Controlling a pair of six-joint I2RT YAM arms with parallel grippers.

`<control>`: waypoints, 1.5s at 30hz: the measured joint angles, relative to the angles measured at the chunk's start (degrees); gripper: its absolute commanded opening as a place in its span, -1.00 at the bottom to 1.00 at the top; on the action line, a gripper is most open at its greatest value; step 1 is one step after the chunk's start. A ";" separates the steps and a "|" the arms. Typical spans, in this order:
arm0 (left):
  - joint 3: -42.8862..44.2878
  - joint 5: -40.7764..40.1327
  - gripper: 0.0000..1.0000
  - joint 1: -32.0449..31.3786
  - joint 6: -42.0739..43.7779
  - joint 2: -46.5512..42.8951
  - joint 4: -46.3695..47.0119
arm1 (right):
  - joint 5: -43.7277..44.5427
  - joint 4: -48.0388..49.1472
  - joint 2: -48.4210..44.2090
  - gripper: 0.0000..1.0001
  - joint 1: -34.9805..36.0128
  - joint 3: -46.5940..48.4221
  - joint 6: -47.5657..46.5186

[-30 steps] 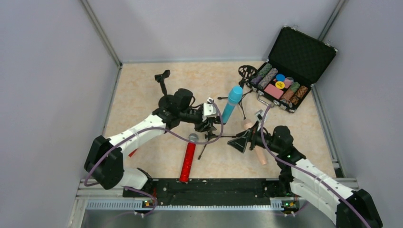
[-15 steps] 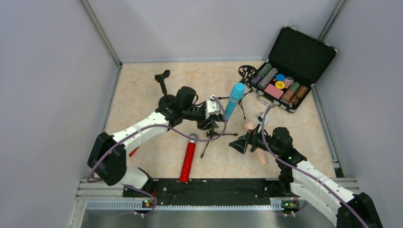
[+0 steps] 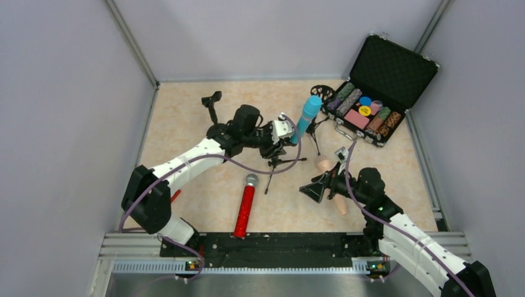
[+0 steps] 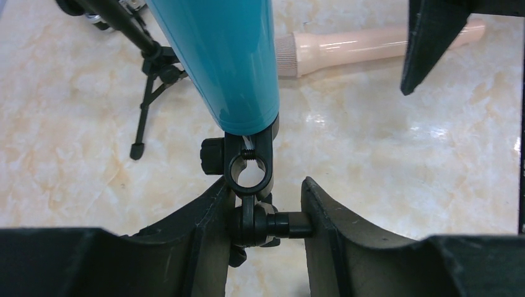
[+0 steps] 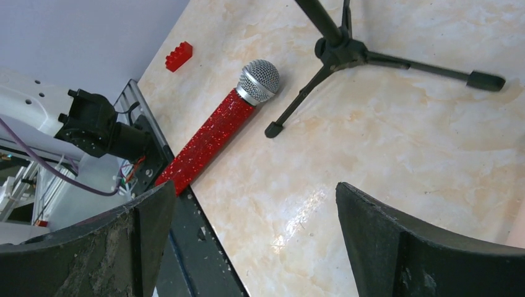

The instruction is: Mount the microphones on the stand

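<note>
The teal-blue microphone (image 3: 306,117) sits tilted in the clip of a small black tripod stand (image 3: 277,163). My left gripper (image 3: 285,132) is shut on that stand's swivel joint (image 4: 266,225), just under the clip (image 4: 248,168) and the teal microphone (image 4: 226,62). The glittery red microphone (image 3: 246,204) lies on the table, also in the right wrist view (image 5: 213,139). The pale peach microphone (image 3: 338,204) lies flat, partly hidden by my right gripper (image 3: 316,189), which is open and empty above the table (image 5: 254,241).
A second stand with a bare clip (image 3: 212,102) stands at the back left. A third stand with a round mesh disc (image 3: 321,93) stands beside an open case of poker chips (image 3: 371,108). A red brick (image 5: 178,55) lies near the front left rail.
My left gripper has carried the stand and teal microphone towards the back. My right gripper has drawn back a little towards the near edge, still open.
</note>
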 measured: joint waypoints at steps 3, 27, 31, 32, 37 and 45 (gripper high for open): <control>1.29 -2.23 -1.00 0.37 0.02 0.57 -0.02 | -0.37 -0.24 -0.13 0.95 0.00 0.00 -0.02; 17.00 -6.34 -1.00 10.14 -5.01 8.04 3.48 | -0.94 -1.40 -1.88 0.95 0.00 0.00 -1.18; 19.93 -5.40 -1.00 11.78 -6.73 10.67 5.84 | -0.94 -1.60 -1.79 0.95 0.00 0.00 -1.49; 20.74 -5.25 -1.00 12.20 -7.26 11.45 6.43 | -0.92 -1.60 -1.75 0.95 0.00 0.00 -1.55; 24.87 -5.18 -1.00 13.79 -8.92 15.78 8.46 | -0.92 -1.57 -0.94 0.96 0.00 0.00 -2.03; 31.67 -7.37 -1.00 15.10 -9.53 23.26 10.21 | -0.79 -1.57 1.64 0.96 -0.02 0.00 -2.86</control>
